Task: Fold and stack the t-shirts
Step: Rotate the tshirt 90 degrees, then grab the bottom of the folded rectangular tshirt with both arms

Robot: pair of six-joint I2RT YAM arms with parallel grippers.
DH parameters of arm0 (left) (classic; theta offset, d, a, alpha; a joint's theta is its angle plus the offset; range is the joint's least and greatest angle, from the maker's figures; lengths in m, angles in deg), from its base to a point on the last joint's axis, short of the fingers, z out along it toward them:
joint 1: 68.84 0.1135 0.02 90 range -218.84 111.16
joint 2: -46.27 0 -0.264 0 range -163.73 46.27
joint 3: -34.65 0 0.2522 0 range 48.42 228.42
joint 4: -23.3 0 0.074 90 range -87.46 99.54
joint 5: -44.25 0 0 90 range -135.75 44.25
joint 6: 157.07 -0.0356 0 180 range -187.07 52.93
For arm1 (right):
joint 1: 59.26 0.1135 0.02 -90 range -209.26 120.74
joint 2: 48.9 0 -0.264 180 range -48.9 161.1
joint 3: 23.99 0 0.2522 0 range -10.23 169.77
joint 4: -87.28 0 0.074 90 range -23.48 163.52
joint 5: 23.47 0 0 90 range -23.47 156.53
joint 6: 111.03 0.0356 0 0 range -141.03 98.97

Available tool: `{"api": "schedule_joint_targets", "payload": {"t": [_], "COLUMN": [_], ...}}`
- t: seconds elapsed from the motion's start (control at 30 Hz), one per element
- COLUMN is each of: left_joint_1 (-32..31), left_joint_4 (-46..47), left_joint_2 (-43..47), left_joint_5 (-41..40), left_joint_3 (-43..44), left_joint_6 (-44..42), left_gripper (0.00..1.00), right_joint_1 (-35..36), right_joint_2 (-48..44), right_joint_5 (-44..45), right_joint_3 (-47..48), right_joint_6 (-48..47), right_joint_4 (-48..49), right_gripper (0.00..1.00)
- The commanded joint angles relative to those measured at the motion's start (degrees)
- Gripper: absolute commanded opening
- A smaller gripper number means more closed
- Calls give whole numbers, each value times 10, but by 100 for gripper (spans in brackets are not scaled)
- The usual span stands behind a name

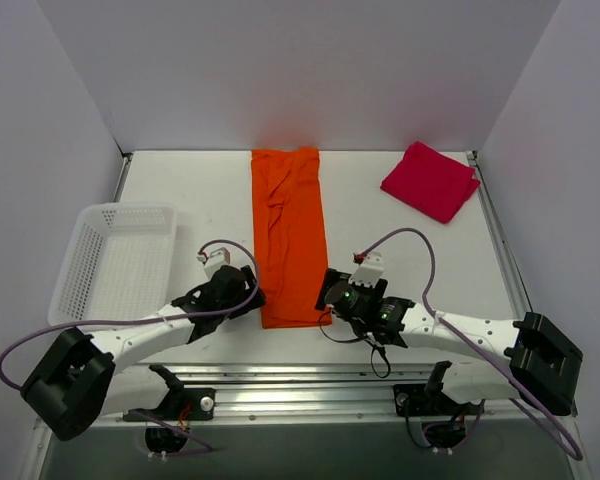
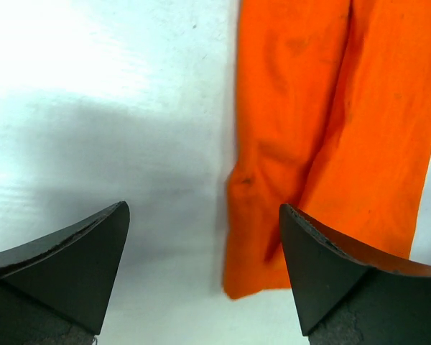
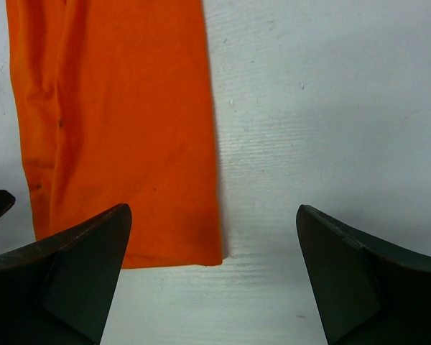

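Orange t-shirt (image 1: 288, 240) and red t-shirt (image 1: 430, 181) lie outside the basket (image 1: 120, 265), seemingly folded.

High rear overview, two close downward wrist views (all sharing orange shirt (image 1: 290, 240))

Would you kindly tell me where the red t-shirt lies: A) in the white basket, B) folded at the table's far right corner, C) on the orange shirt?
B: the red t-shirt lies folded near the far right corner, apart from the orange t-shirt and the basket.

white mesh basket (image 1: 115, 258) sits on table (image 1: 200, 190).
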Motion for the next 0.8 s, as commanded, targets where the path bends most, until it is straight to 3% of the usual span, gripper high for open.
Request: {"api": "schedule_joint_targets", "payload": {"t": [0.0,0.2,0.5,0.53,0.7,0.77], "left_joint_1": [-9,-31,-92,-93,-95,-96], "left_joint_4": [-74,-112,5,16,65,72], "left_joint_2": [71,129,75,69,29,16], "left_joint_5": [-23,-17,0,2,9,12], "left_joint_3": [-12,-37,-96,-98,-90,-87], "left_joint_6": [3,18,70,71,72,71], "left_gripper": [94,94,100,95,90,87], "right_joint_1": [30,73,84,84,84,84], "right_joint_2": [5,38,95,97,104,102], "right_joint_5": [47,71,64,63,71,75], "right_joint_3": [-10,-23,-42,-43,-40,-40], "right_joint_6": [50,99,117,118,122,118], "right_joint_4": [4,5,66,68,62,62], "right_gripper": [94,94,80,79,75,67]}}
